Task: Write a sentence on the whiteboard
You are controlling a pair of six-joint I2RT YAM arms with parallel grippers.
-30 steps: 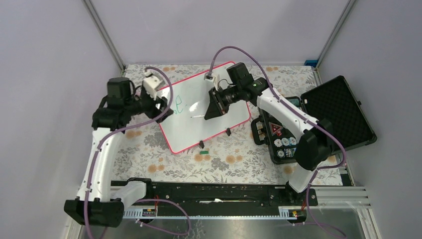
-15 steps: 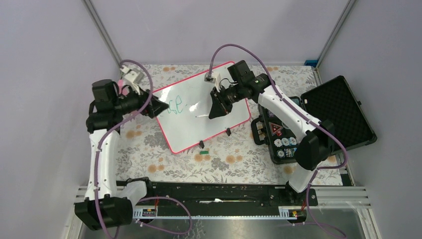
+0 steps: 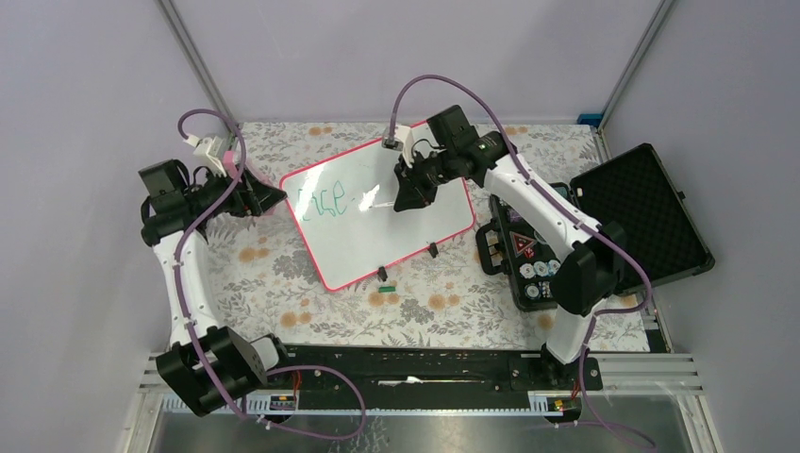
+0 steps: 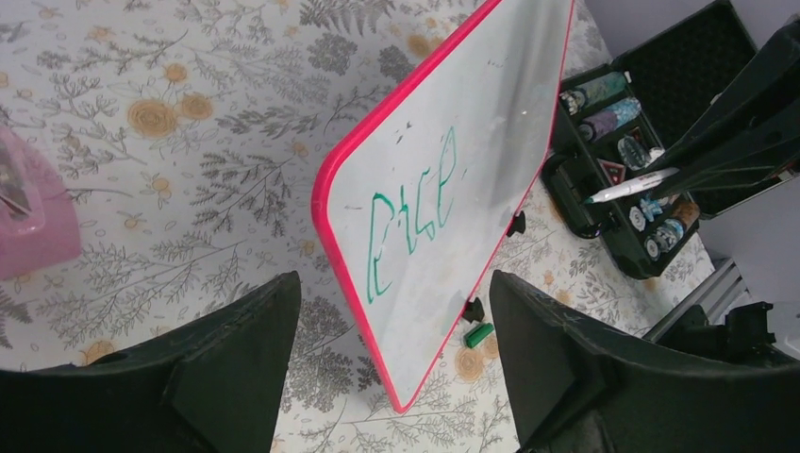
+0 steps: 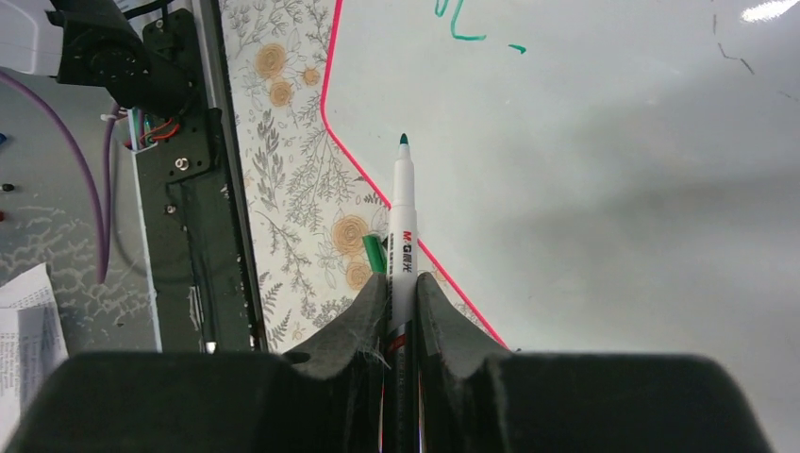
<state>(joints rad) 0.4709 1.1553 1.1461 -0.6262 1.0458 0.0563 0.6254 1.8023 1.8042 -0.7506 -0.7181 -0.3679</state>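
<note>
- Your whiteboard (image 3: 377, 226) lies mid-table; the right gripper (image 3: 412, 192) hovers over its far right part, pinching the marker (image 5: 404, 217), right of the sentence (image 3: 325, 201).
- The left gripper (image 3: 267, 196), jaws spread and empty, sits just left of the board.
- A second ago that arm overlapped the board; it has pulled back leftward.
- Whether the tip touches is unclear; the scrawl is unreadable.

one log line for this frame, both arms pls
left gripper: open, empty, beside whiteboard | right gripper: shut on marker, tip over board, contact unclear | sentence: few green letters only
</note>
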